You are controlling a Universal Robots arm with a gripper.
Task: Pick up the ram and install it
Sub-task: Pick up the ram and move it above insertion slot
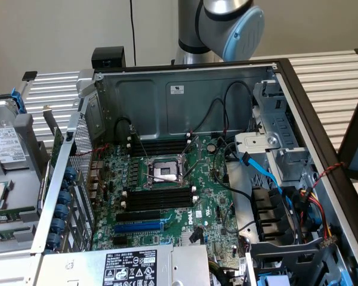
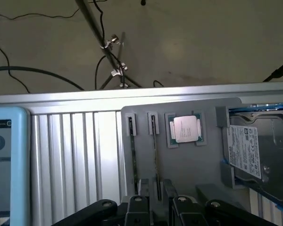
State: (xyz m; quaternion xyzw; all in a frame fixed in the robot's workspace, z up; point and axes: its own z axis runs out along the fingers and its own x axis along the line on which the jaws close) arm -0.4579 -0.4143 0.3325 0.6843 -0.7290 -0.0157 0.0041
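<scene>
Pincer (image 2: 156, 188) released, jaws spread either side of ram (image 2: 154, 150). Ram stands on edge in grey tray (image 2: 205, 162), just beside 2nd stick (image 2: 133, 150); CPU (image 2: 185, 128) & hard drive (image 2: 254, 155) near. Ext. view: arm (image 1: 227, 24) at 12 o'clock, PC case (image 1: 185, 89) centre.

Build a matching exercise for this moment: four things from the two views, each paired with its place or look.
1. ram
2. processor chip
3. hard drive
4. processor socket

A. flat in a square pocket of the grey holder
B. on the motherboard between black memory slots
C. on edge in a narrow groove of the grey holder
D. silver, with a white label

Pairs: 1-C, 2-A, 3-D, 4-B
</scene>
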